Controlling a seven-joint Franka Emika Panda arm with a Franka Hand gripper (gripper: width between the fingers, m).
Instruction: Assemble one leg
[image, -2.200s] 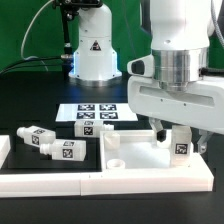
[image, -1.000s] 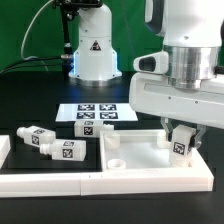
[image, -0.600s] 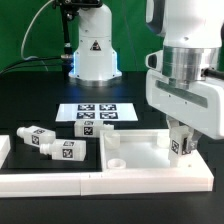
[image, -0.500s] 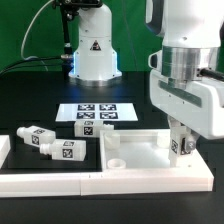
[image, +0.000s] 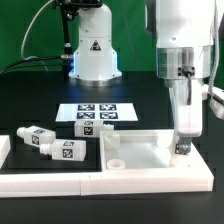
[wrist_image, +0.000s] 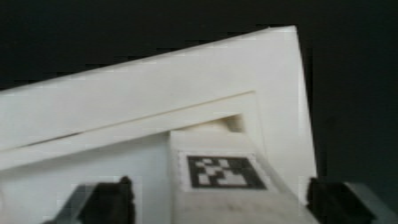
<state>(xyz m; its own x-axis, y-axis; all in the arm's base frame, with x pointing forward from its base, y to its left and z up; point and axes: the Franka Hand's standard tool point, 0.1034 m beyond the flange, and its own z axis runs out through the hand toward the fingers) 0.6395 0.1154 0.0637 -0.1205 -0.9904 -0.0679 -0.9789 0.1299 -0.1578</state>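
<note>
Two spare pegs (image: 50, 145) lie on the tabletop (image: 30, 100) near the exterior view's left. Further right, the fingers (image: 183, 143) are open around the upright leg (wrist_image: 222, 170) at the near right corner of the white panel (image: 150, 158). Behind lies the marker board (image: 97, 116).

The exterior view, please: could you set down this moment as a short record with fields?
claw: low over the panel's corner at the exterior view's right
leg in open claw: upright, tag facing the camera; in the wrist view it sits between the fingertips
panel: flat on the table, hole near its corner at the exterior view's left
loose legs: two lying at the exterior view's left
marker board: behind the panel
seating of leg in panel: cannot tell
</note>
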